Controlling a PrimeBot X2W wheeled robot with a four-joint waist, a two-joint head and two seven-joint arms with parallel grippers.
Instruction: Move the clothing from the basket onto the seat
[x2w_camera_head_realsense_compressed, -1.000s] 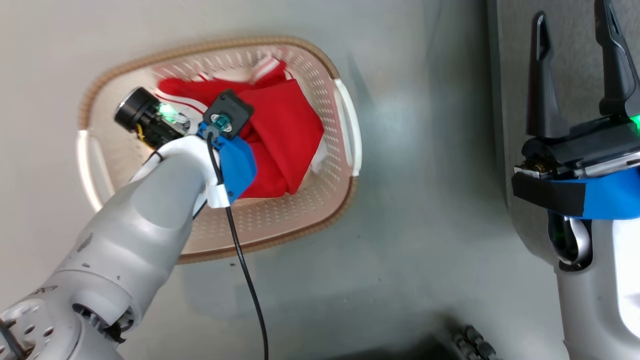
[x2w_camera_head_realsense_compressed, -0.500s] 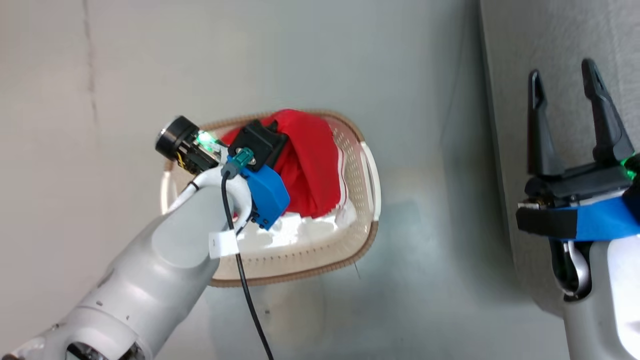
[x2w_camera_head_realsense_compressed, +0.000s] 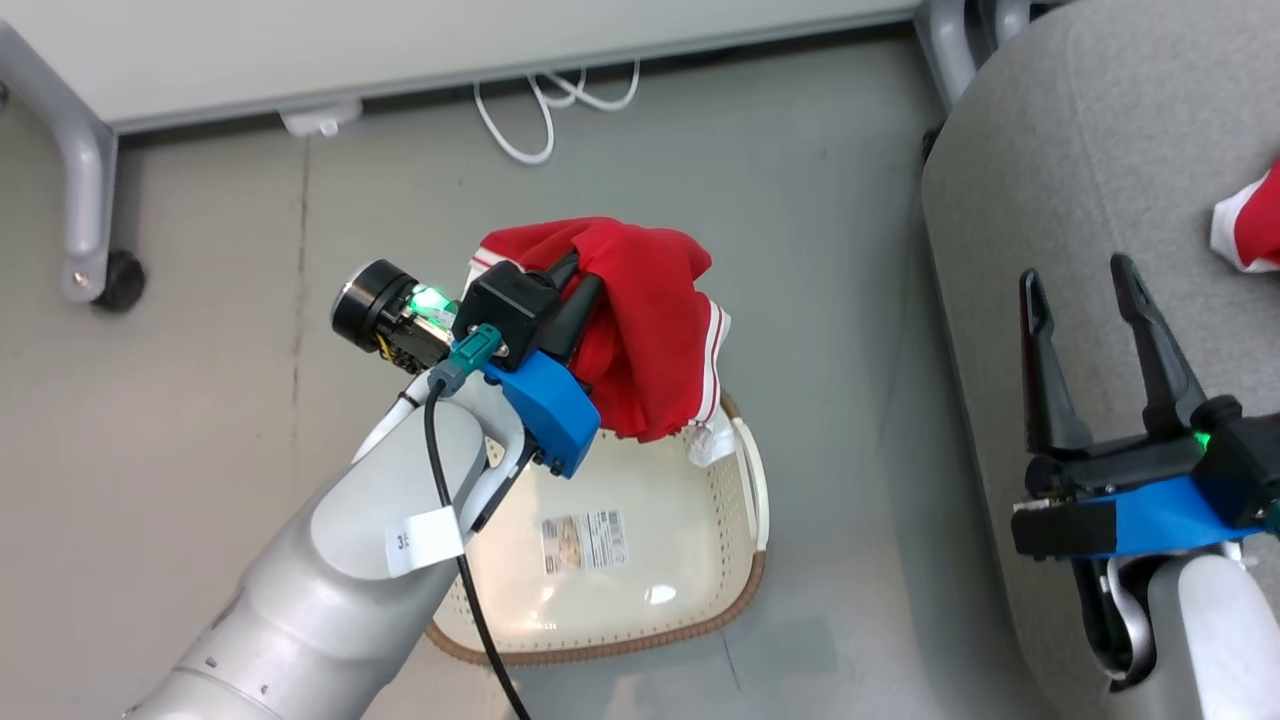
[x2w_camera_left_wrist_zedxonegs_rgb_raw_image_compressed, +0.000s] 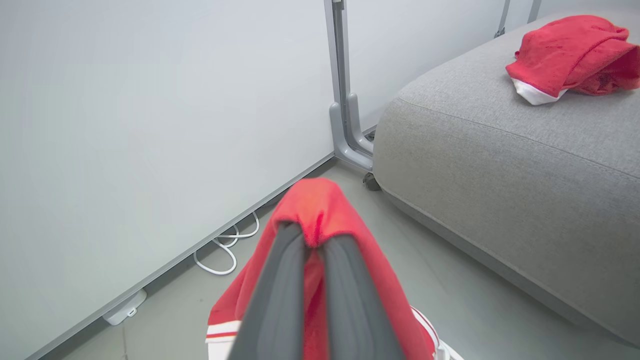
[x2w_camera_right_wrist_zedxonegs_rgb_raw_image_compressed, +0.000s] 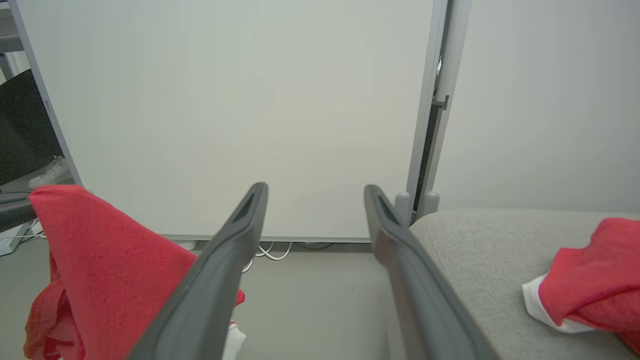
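Head view: left gripper (x2w_camera_head_realsense_compressed: 578, 285) clenched on garment (x2w_camera_head_realsense_compressed: 650, 330), held clear above basket (x2w_camera_head_realsense_compressed: 745, 590) so it hangs free for carrying to seat (x2w_camera_head_realsense_compressed: 1050, 150). Right gripper (x2w_camera_head_realsense_compressed: 1075, 270) spread, idle over seat near second garment (x2w_camera_head_realsense_compressed: 1250, 225).

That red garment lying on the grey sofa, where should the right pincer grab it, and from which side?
Probably the raised red fold atop the garment, coming down from above: it lies bunched on the flat sofa, so its ridges stand up while the white hem lies flat.
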